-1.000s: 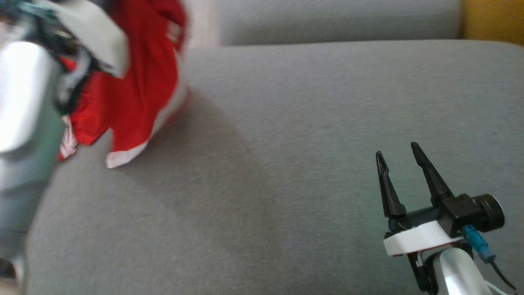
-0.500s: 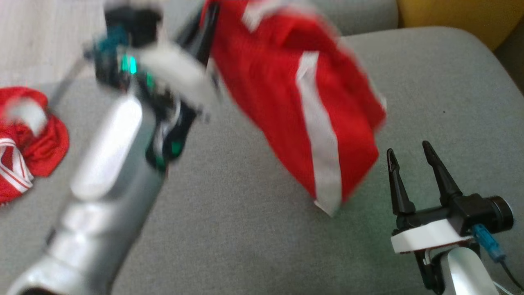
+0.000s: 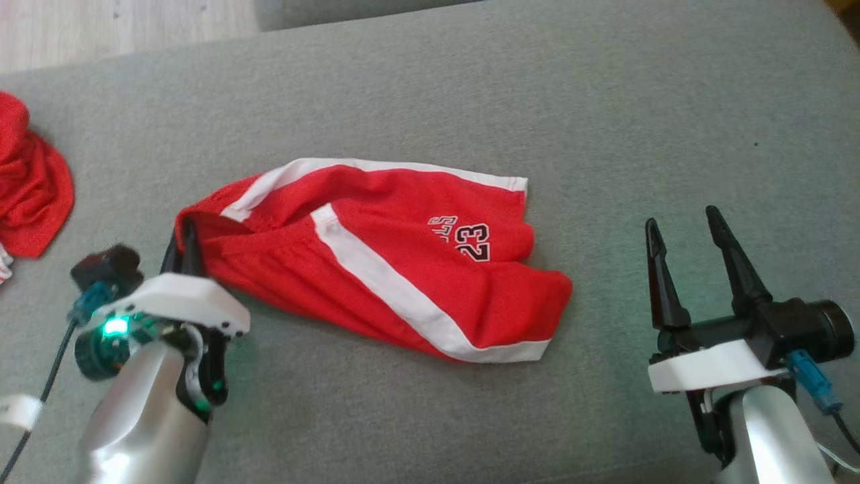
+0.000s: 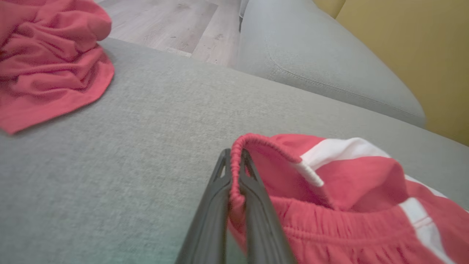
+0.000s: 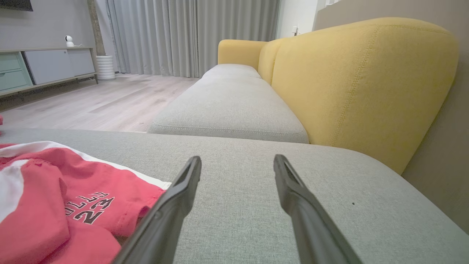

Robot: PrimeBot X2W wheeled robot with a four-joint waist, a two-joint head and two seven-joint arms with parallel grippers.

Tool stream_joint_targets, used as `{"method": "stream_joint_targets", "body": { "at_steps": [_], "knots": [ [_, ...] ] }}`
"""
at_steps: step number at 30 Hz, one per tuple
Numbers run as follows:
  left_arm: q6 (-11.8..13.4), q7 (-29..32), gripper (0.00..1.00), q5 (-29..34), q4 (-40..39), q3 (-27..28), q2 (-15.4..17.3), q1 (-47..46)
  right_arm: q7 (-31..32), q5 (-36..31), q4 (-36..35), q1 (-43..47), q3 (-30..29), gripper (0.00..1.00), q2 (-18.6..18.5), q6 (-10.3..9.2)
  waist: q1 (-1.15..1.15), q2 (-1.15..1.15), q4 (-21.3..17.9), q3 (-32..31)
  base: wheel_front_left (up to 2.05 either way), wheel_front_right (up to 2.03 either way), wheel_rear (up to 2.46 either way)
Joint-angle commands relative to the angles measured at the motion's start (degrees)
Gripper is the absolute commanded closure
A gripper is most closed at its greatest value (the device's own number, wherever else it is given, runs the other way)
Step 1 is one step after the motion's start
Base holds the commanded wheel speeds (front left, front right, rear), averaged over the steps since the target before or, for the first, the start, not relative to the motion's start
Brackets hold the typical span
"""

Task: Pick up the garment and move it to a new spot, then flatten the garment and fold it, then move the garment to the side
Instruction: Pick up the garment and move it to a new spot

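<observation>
Red shorts (image 3: 403, 269), lying crumpled on grey cushion (image 3: 638, 101).
Left gripper (image 4: 234, 156) pinched on waistband (image 4: 258, 139); right gripper (image 3: 680, 218) spread wide, holding nothing.

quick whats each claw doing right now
Left claw: shut on the waistband of the shorts.
Right claw: open, holding nothing.
</observation>
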Motion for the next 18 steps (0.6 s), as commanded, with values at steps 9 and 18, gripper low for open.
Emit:
{"method": "stream_joint_targets", "body": {
  "at_steps": [9,18],
  "knots": [
    [-2.4,-6.9,0.00,-1.3,4.5,3.3,0.0,0.9,-0.7,-1.4,-1.2,-2.0,1.5,0.00,-0.2,0.44,-0.01,0.00,2.7,0.5,0.00,0.00,0.00],
    [-5.5,-10.5,0.00,2.4,1.9,1.7,-1.0,3.4,-0.7,-1.7,0.5,-1.0,0.9,0.00,-0.2,0.44,-0.01,0.00,4.6,-4.1,0.00,0.00,0.00]
  ]
}}
